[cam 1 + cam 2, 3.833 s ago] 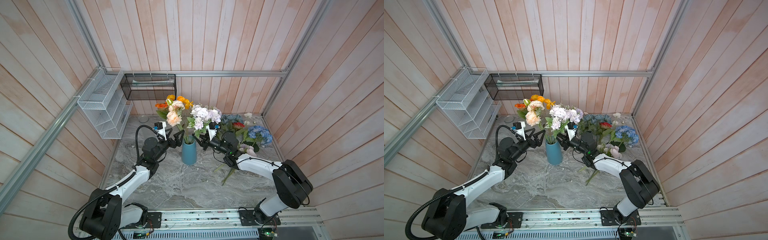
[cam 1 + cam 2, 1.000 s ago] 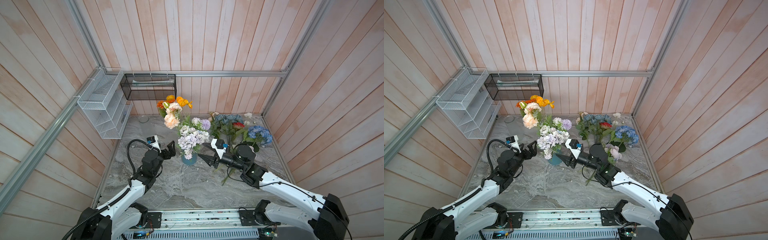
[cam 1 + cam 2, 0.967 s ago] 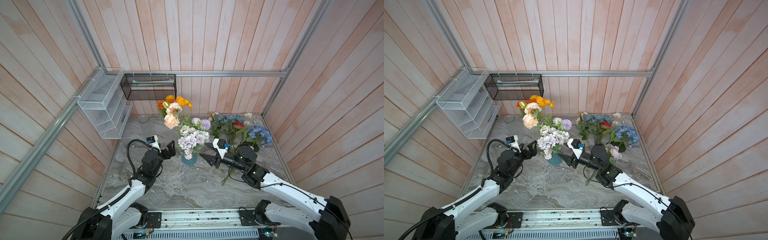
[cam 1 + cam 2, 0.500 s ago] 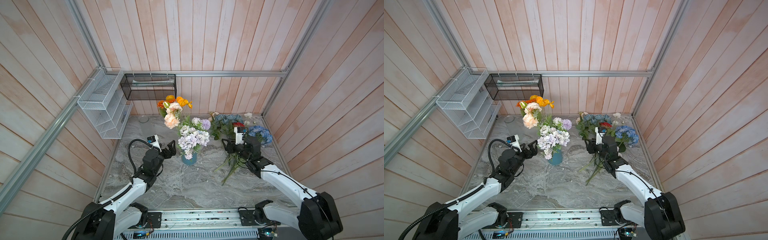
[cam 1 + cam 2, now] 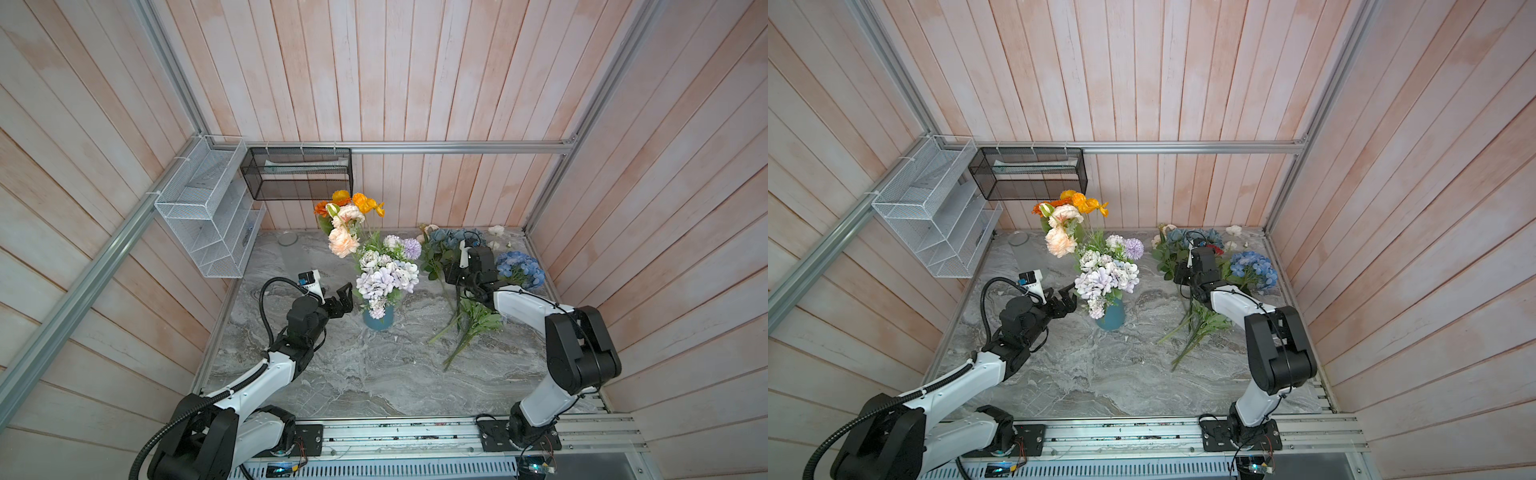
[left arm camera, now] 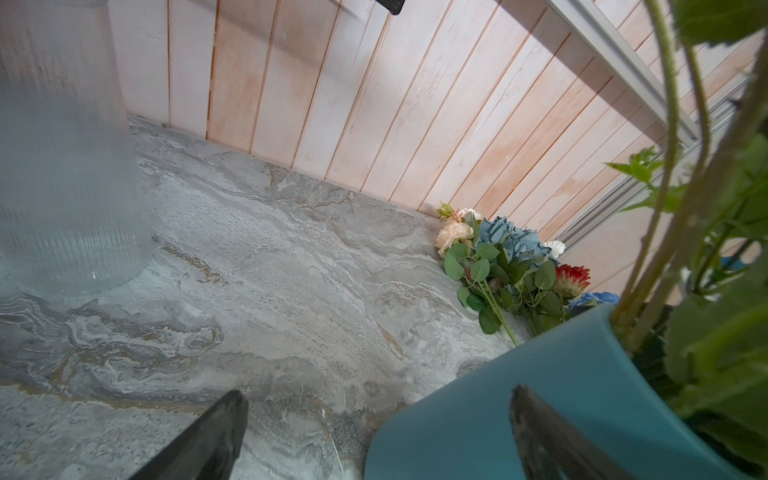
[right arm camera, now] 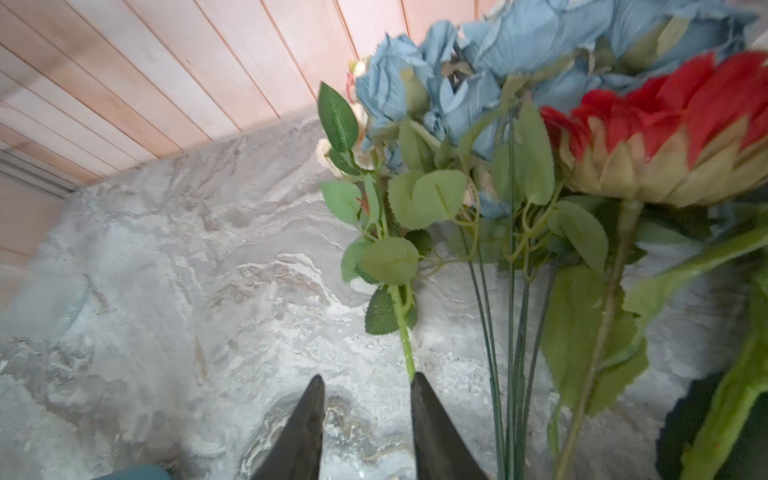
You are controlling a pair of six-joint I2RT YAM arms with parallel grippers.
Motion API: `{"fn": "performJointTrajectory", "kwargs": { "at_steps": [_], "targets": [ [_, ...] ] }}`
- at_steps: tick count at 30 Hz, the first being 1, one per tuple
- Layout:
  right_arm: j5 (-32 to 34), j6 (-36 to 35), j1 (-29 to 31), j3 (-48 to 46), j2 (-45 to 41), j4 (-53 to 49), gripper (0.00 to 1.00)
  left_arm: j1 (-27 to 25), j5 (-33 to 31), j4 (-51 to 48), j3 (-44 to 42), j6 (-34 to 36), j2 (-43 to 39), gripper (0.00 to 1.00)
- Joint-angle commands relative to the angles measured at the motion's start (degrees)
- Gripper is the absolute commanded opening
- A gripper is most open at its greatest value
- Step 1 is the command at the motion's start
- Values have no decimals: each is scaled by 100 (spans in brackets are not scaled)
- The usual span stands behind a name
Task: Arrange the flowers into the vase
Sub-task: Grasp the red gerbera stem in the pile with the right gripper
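- We note the grey marble table as the work surface.
- A white wire rack and a black mesh basket hang from the frame rails at the back left, above the table.
- The flowers in the vase are orange, peach, white and lavender heads. They stand bunched near the table's middle in both top views.
- The loose flowers lie heaped at the back right, well apart from the vase. They include blue hydrangeas, a red head and white blooms, with stems pointing toward the front.
- A ribbed clear glass vessel stands upright, back left of the vase.
- The teal vase stands upright.
- The left gripper hovers just beside the vase, fingers spread wide, holding nothing.
- The right gripper sits low at the loose heap. We see a narrow gap between its fingers, with only bare marble in it.
- A leafy rose stem ends right at one fingertip, outside that gap. We cannot tell whether it touches.
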Motion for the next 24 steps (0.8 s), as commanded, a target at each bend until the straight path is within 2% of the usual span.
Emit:
{"fn": "performJointTrajectory", "kwargs": {
  "at_steps": [1, 8, 12, 17, 24],
  "targets": [
    [198, 87, -198, 127, 192, -517, 35, 47, 129, 189, 83, 114, 131, 100],
    [503, 286, -683, -351, -77, -464, 35, 47, 176, 258, 100, 105, 211, 100],
    [386, 351, -876, -456, -39, -250, 35, 52, 203, 251, 121, 96, 216, 100],
    [158, 292, -949, -159, 313, -130, 32, 50, 191, 175, 127, 96, 123, 100],
    [195, 255, -1031, 294, 836, -25, 25, 57, 190, 5, 44, 127, -94, 100]
  ]
}}
